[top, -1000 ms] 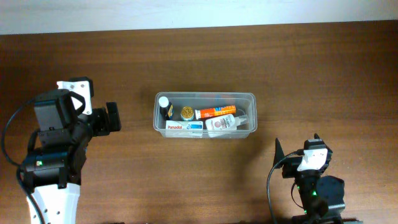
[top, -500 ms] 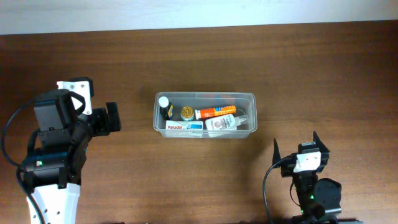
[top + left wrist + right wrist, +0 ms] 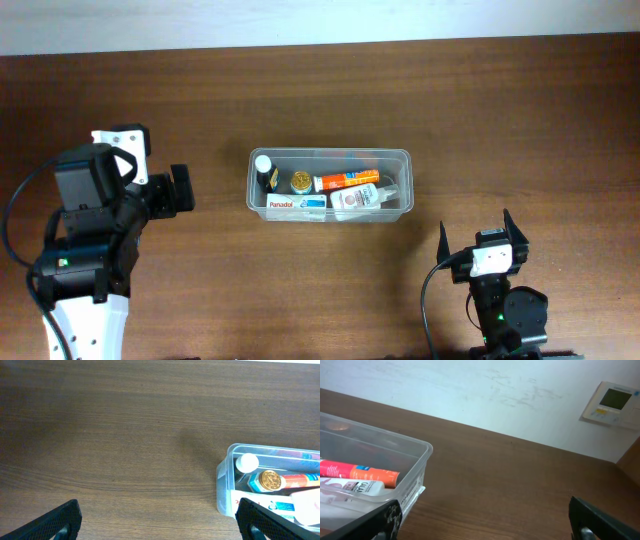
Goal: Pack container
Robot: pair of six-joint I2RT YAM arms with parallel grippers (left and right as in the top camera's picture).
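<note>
The clear plastic container stands at the table's middle and holds several items: a white-capped dark bottle, a gold-lidded jar, an orange tube, a Panadol box and a white bottle. It also shows in the left wrist view and the right wrist view. My left gripper is open and empty, left of the container. My right gripper is open and empty, to the right of the container and nearer the front edge.
The brown wooden table runs back to a white wall. A wall thermostat shows in the right wrist view.
The right arm has drawn back slightly toward the front edge and turned a little. The left arm and the container's contents have not moved.
</note>
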